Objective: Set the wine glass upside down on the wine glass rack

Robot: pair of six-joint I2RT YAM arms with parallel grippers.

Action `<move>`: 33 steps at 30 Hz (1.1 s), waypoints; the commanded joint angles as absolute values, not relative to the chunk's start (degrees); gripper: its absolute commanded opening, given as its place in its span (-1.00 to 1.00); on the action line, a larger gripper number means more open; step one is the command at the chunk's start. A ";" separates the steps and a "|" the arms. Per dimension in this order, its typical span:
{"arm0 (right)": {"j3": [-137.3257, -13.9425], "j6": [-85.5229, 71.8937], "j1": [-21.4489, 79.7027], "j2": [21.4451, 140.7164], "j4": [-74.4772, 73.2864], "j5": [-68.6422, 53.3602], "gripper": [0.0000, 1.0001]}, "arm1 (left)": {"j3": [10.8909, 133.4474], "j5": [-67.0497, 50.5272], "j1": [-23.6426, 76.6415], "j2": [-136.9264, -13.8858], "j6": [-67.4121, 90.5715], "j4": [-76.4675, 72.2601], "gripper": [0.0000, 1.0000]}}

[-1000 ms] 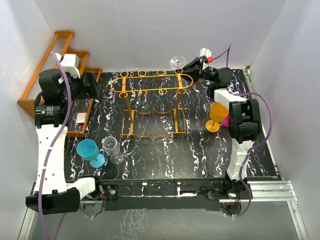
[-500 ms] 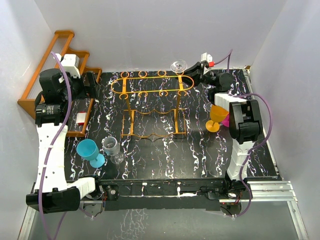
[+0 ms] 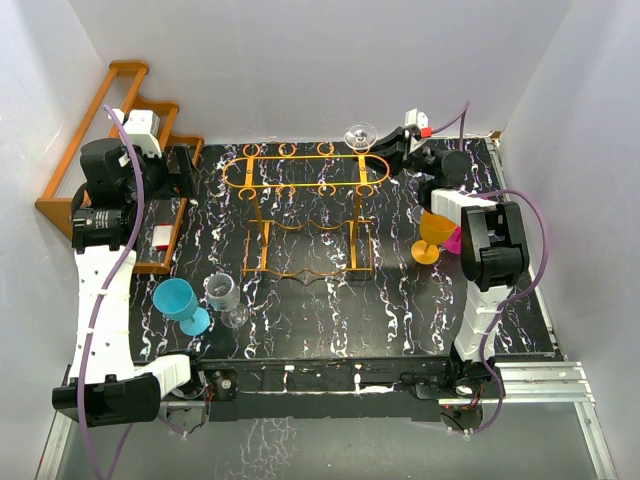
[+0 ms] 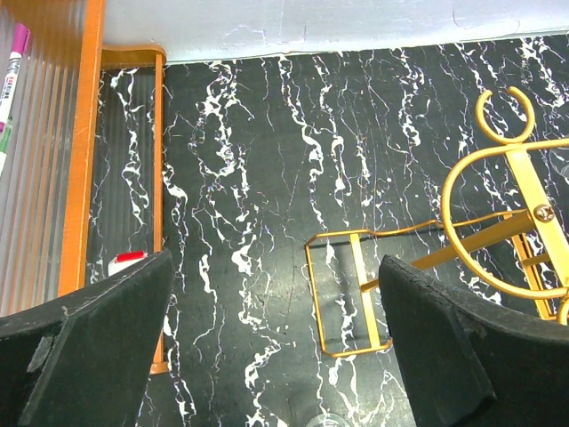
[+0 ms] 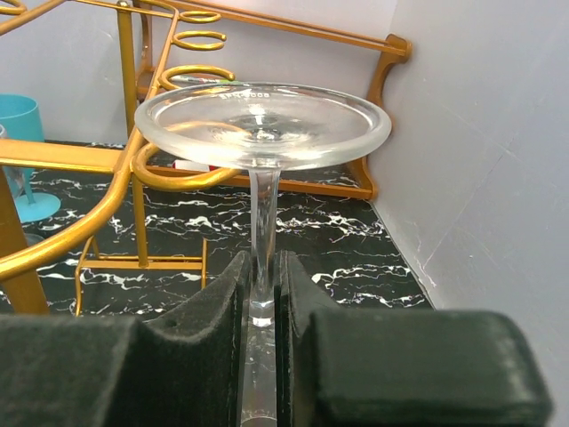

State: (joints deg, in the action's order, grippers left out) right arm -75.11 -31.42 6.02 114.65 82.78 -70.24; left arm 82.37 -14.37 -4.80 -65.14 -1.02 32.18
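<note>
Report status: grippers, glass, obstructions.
Left gripper open. Right gripper shut on wine glass stem, foot up, at end loop of wine glass rack. Nothing blocking.

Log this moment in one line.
step: hang glass | right gripper: shut on wine glass stem, foot up, beside wine glass rack end loop | left gripper: open, empty

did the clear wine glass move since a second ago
Yes. In the top view the wine glass, in the right gripper, has shifted toward the arms' bases, nearer the far right loop of the wine glass rack.
</note>
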 commanded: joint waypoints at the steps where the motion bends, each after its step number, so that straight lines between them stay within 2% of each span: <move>1: -74.03 -30.79 5.89 110.91 90.73 -70.08 -0.84 | 81.57 -14.80 -5.28 -64.22 -0.57 31.46 0.94; 8: -73.97 -32.04 5.39 110.95 92.59 -67.00 -0.84 | 81.19 -14.94 -5.27 -64.07 -0.69 31.36 0.94; 17: -75.37 -33.41 5.36 111.73 93.71 -68.61 -0.84 | 80.42 -15.06 -5.30 -64.16 -0.70 31.55 0.94; 33: -71.41 -35.33 3.78 111.28 100.78 -66.08 -0.84 | 79.43 -15.70 -5.27 -64.34 -0.18 31.00 0.94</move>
